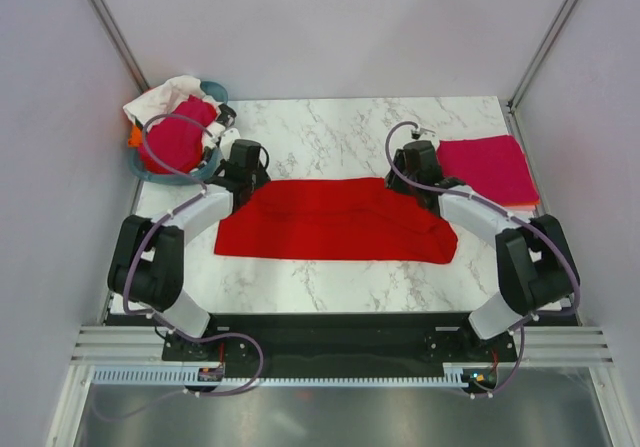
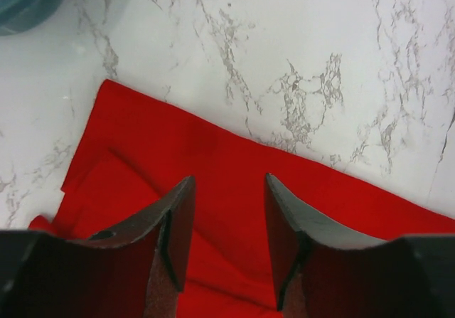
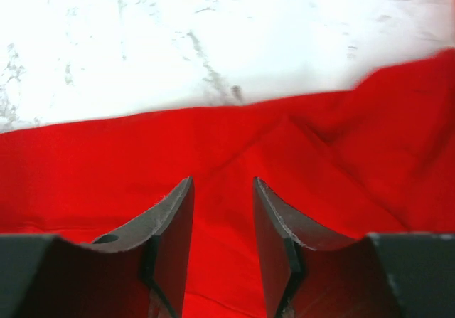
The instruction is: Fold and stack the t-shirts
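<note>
A bright red, soft cloth t-shirt [image 1: 335, 222] is laid as a long, lightly creased band across the white marbled tabletop [image 1: 340, 132]. The dark wedge-shaped jaws of the left gripper [image 2: 229, 179] and right gripper [image 3: 223, 181] are held apart over its ends, nothing clamped.

On the table [image 1: 330, 132], centred, spread t-shirt [image 1: 335, 222] lying left to right. Above its far-left edge, left gripper [image 2: 229, 190]; above its far-right edge, right gripper [image 3: 222, 190]. At far left corner, tub [image 1: 160, 175] holding heaped t-shirts [image 1: 178, 137]; at far right, folded t-shirt [image 1: 487, 167], just right of the right gripper.
</note>
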`<state>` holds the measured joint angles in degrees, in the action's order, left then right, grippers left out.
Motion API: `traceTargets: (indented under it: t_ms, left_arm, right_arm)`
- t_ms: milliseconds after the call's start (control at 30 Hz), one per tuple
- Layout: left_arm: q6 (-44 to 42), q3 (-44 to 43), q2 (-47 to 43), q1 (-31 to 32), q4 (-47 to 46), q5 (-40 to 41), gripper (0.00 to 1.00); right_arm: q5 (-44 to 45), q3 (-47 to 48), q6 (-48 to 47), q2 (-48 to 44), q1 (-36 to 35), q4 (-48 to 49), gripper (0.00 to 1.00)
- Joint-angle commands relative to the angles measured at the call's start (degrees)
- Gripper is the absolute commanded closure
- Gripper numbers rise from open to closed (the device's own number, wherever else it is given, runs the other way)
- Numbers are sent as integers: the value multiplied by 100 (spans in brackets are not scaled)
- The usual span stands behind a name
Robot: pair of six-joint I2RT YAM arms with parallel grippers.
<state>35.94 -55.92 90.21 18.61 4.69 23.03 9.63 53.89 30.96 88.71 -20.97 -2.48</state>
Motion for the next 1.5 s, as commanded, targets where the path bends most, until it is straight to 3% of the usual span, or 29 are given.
traceTargets:
  t_ms: [0, 133, 267, 367, 667, 800, 900, 1467]
  left_arm:
    - [-26, -340, 276, 11, 76, -228, 51]
    - [35, -419, 549, -7, 85, -395, 57]
    - [97, -525, 796, -15, 85, -729, 64]
    - [141, -508, 822, -15, 76, -826, 71]
    - [159, -577, 989, -15, 85, -993, 72]
    - [62, -657, 1191, -7, 146, -1195, 93]
    - [88, -596, 1253, -15, 199, -1178, 98]
    - [519, 564, 428, -15, 436, -387, 98]
  right_arm:
    - [-435, 691, -160, 427, -336, -41, 55]
    - [-952, 1132, -12, 981, -688, -16, 63]
    - [-1419, 1554, 200, 1684, -1065, 116, 89]
    - [-1481, 1940, 191, 2141, -1294, 3, 100]
    - [-1367, 2556, 77, 3064, -1462, -437, 100]
    - [-1341, 2671, 42, 3249, -1489, -508, 100]
    - [-1305, 2653, 24, 3302, -1489, -499, 100]
    - [-1086, 2574, 94, 3364, -1489, -534, 100]
